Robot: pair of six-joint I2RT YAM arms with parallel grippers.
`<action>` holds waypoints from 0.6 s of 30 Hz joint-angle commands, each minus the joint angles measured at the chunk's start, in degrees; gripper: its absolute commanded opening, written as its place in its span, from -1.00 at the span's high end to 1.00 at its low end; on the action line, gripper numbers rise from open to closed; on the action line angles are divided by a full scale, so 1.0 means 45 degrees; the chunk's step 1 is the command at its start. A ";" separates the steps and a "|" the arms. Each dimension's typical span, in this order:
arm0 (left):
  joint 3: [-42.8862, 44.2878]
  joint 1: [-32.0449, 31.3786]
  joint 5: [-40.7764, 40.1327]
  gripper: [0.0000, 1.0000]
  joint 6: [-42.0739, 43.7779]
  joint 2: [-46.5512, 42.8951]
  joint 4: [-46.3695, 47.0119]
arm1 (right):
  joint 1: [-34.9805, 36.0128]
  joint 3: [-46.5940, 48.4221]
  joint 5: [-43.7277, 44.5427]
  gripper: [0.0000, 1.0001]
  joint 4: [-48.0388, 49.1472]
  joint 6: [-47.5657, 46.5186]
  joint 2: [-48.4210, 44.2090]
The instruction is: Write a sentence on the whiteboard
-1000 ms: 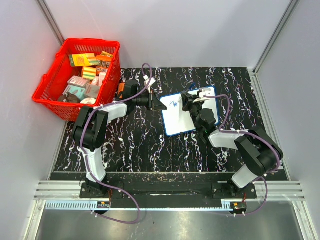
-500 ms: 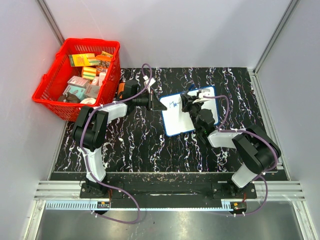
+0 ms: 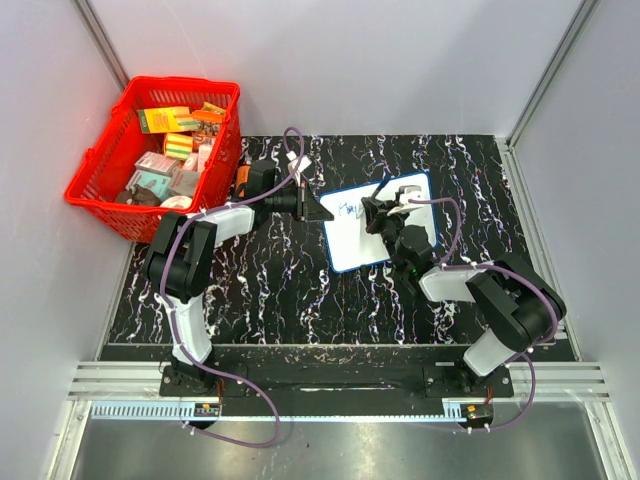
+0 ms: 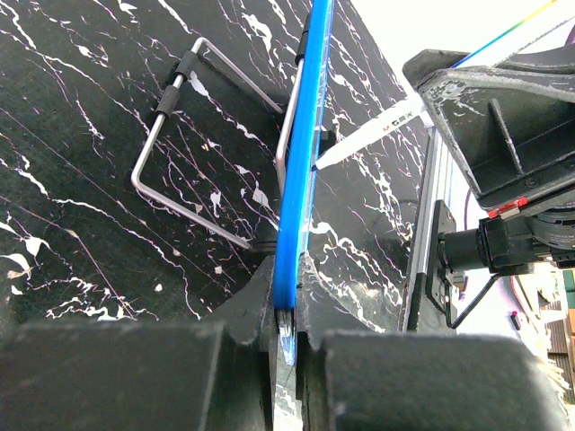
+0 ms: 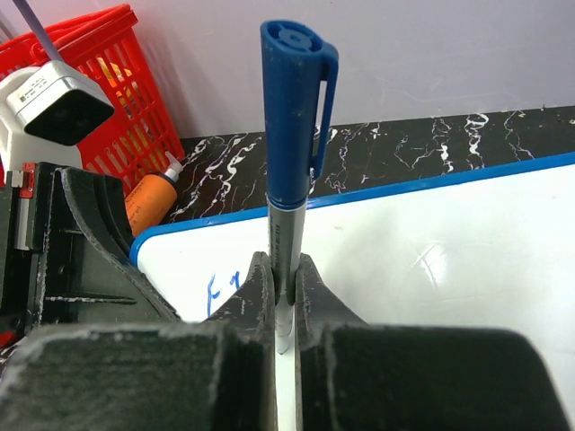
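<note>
The whiteboard (image 3: 352,240), white with a thin blue rim, lies mid-table with a few blue marks (image 3: 349,209) near its top left corner; only the start of the sentence shows (image 5: 218,289). My left gripper (image 3: 318,213) is shut on the board's left rim, seen edge-on in the left wrist view (image 4: 298,180). My right gripper (image 3: 381,213) is shut on a blue-capped marker (image 5: 289,171), cap end up, over the board's upper part. The marker's barrel and tip show beside the board in the left wrist view (image 4: 364,136).
A red basket (image 3: 105,170) full of small boxes stands at the far left. An orange bottle (image 3: 241,172) lies by the left arm. A wire stand (image 4: 193,135) is folded out behind the board. Grey walls close in the table.
My right gripper with the marker has moved down slightly, and the blue marks have grown a little. The left gripper has stayed put.
</note>
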 commanded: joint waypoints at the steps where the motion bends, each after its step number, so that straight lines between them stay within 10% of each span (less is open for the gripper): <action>1: -0.0103 -0.0123 -0.1192 1.00 0.1532 -0.0135 -0.0682 | -0.0079 -0.0146 -0.0060 1.00 -0.0265 -0.0066 -0.0309; 18: -0.0064 -0.0143 -0.1172 1.00 0.1610 -0.0077 -0.0799 | -0.0215 0.1182 0.0038 1.00 0.0166 -0.1043 -0.0563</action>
